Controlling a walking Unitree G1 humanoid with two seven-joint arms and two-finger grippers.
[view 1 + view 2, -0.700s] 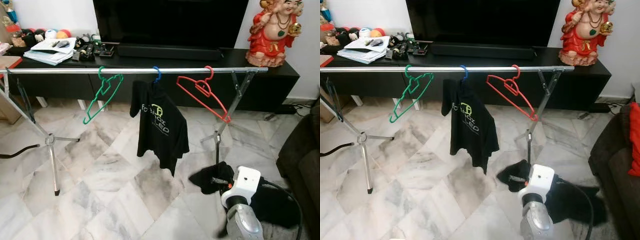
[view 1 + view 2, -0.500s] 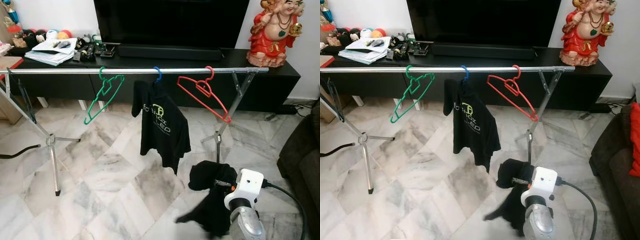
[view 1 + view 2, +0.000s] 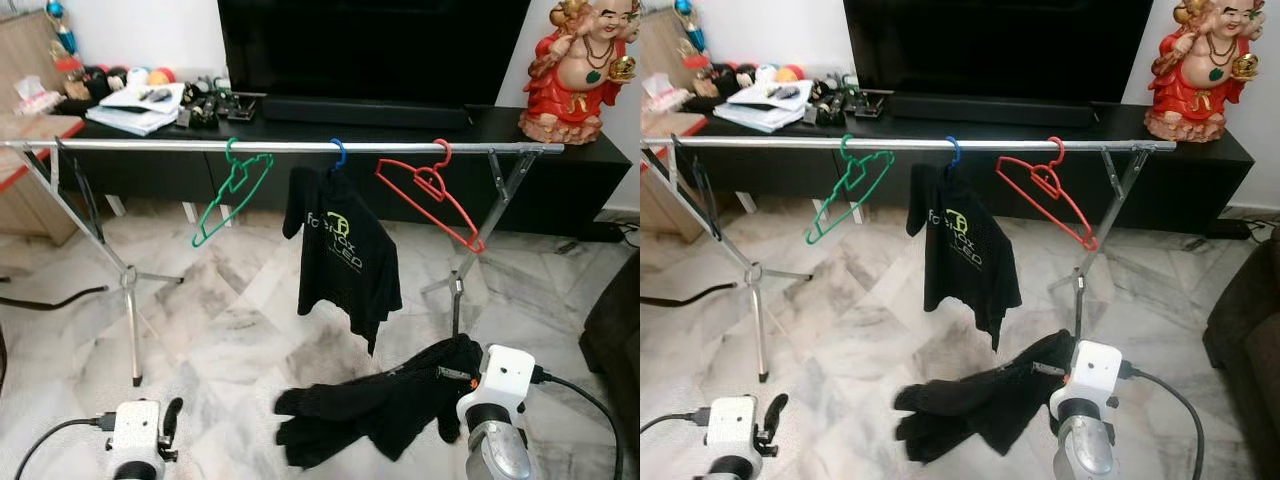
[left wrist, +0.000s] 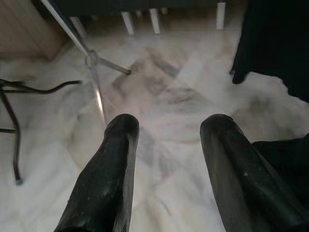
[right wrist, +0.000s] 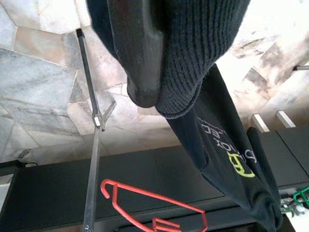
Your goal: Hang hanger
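Note:
A silver rail [image 3: 300, 146] spans the room on two tripod stands. On it hang an empty green hanger [image 3: 232, 190], a blue hanger [image 3: 339, 152] carrying a black printed T-shirt [image 3: 345, 255], and an empty red hanger [image 3: 430, 195]. My right gripper [image 3: 452, 385] is low at the right, shut on a black knitted garment [image 3: 380, 405] that trails left just above the floor. The knit covers one finger [image 5: 140, 58] in the right wrist view. My left gripper [image 4: 169, 125] hovers open over the marble floor at the lower left, holding nothing.
Behind the rail stands a black TV console [image 3: 560, 150] with a TV [image 3: 370, 45], a red statue [image 3: 585, 65] and papers [image 3: 140, 100]. Rack legs [image 3: 130, 290] splay on the floor. A dark sofa [image 3: 620, 320] is at the right, a cable [image 3: 50, 298] at the left.
The camera has shifted. The black garment in my right gripper now spreads out to the left. My left gripper has come into view at the lower left.

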